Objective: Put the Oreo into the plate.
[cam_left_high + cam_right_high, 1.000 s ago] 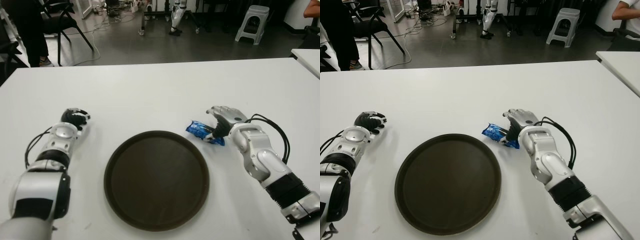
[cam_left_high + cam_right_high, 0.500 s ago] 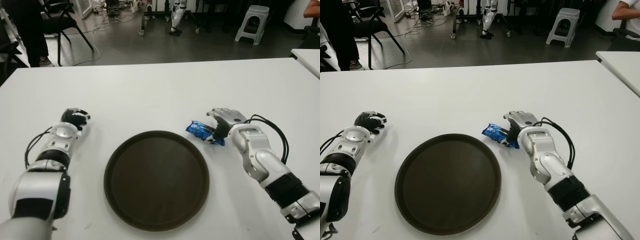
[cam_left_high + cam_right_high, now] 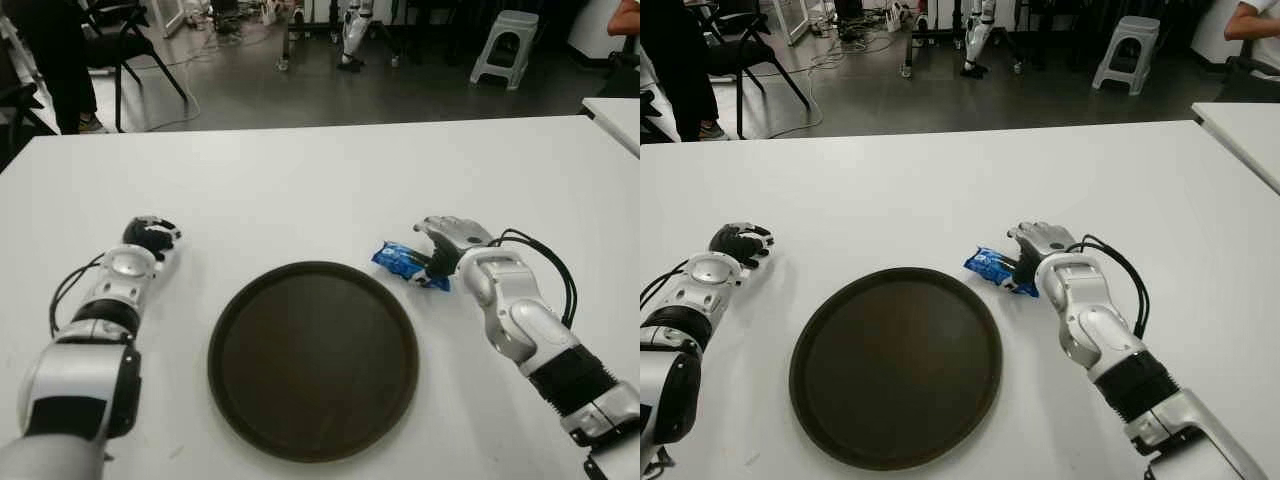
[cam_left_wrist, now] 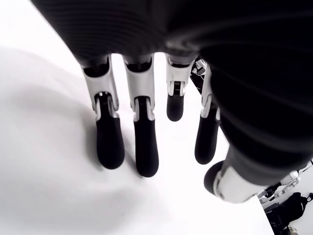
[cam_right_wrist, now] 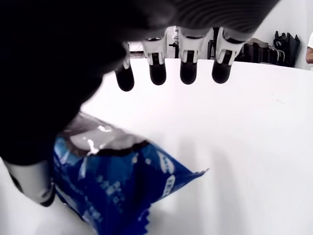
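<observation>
A white table fills the scene, and square in the middle of its near side sits the round dark plate, nothing on it. Off to the plate's right, the right hand is over the far end of the blue Oreo packet, which lies on the table just beside the plate's upper right rim, not in it. In the right wrist view the four fingers are stretched out straight above the table with the packet tucked under the palm next to the thumb (no closed grasp on it that I can see). Over on the plate's left, well apart from it, the left hand shows on the table; its fingers hang loose and extended, holding nothing.
</observation>
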`<state>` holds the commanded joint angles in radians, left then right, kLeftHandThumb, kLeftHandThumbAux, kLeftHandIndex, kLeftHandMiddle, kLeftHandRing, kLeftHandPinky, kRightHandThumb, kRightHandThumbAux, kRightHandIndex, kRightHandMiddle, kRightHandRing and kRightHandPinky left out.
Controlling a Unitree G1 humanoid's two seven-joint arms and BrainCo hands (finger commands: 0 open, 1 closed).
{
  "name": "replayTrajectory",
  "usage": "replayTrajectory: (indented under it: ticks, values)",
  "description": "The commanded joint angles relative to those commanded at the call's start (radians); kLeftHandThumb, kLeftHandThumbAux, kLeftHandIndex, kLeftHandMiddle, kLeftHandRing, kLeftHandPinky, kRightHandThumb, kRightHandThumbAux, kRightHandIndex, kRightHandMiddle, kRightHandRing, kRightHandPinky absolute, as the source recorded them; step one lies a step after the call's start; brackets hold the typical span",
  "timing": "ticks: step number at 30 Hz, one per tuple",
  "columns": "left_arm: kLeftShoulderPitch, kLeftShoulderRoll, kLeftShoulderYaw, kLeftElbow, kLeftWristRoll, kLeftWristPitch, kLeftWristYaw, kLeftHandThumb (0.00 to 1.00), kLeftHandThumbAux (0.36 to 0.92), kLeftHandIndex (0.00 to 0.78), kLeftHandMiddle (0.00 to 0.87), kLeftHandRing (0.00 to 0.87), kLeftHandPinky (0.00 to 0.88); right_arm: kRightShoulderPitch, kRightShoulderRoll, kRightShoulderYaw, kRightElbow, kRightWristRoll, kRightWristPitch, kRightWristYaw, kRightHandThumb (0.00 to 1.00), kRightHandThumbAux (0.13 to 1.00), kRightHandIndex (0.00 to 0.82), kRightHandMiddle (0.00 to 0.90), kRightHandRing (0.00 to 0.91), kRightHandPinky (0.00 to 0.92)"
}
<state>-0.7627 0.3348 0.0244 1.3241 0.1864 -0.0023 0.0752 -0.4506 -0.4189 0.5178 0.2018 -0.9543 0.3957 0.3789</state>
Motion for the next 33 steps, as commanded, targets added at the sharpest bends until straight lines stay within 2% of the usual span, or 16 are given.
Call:
replayTrajectory:
  ticks: [13, 27, 33]
  values:
    - [-0.003, -0.002, 0.007, 0.002, -0.004, 0.01, 0.001, 0.672, 0.725, 0.398, 0.119, 0.155, 0.19, -0.005, 0.006, -0.001, 0.016, 0.006, -0.011, -0.019, 0.043, 0.612, 0.0, 0.0, 0.0, 0.0]
    - [-0.001, -0.001, -0.004, 0.002, 0.007, 0.005, 0.008, 0.668, 0.727, 0.397, 0.135, 0.165, 0.175, -0.038, 0.026, -0.005, 0.03, 0.035, -0.017, 0.036, 0.037, 0.603, 0.0, 0.0, 0.0, 0.008]
    - [-0.001, -0.003, 0.001, 0.002, 0.001, 0.0, 0.007, 0.671, 0.728, 0.397, 0.131, 0.157, 0.17, -0.053, 0.034, -0.016, 0.04, 0.069, -0.022, 0.083, 0.004, 0.602, 0.0, 0.0, 0.006, 0.091]
